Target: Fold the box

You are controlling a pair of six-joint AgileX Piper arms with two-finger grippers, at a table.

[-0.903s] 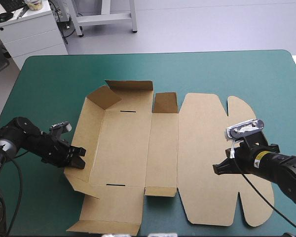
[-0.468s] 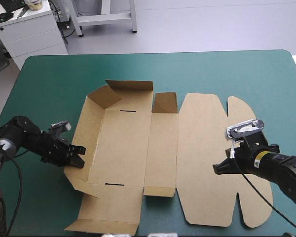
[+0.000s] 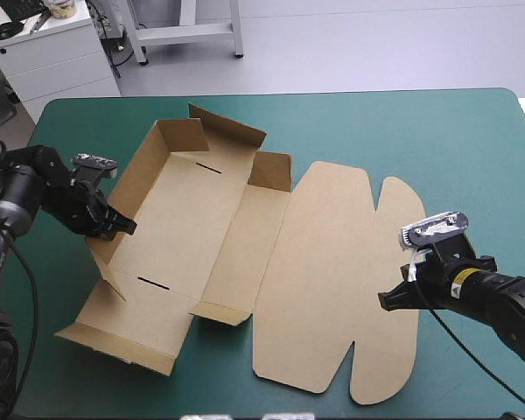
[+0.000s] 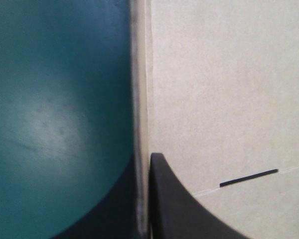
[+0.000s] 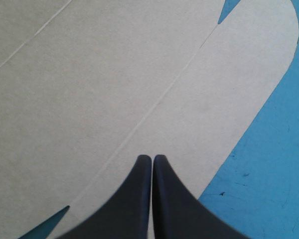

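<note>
Right gripper [image 3: 387, 300]: fingers together, empty, poised over the near right edge of the flat lid [image 3: 332, 280]. The box [image 3: 192, 219] lies skewed on the teal-green cover [image 3: 402, 131], left of centre. Left gripper [image 3: 122, 226]: clamped on the raised left wall [image 3: 142, 168]. The far flaps [image 3: 232, 133] stand up. The near end wall [image 3: 122, 346] is untucked. Judged early stage: walls need tucking.
</note>
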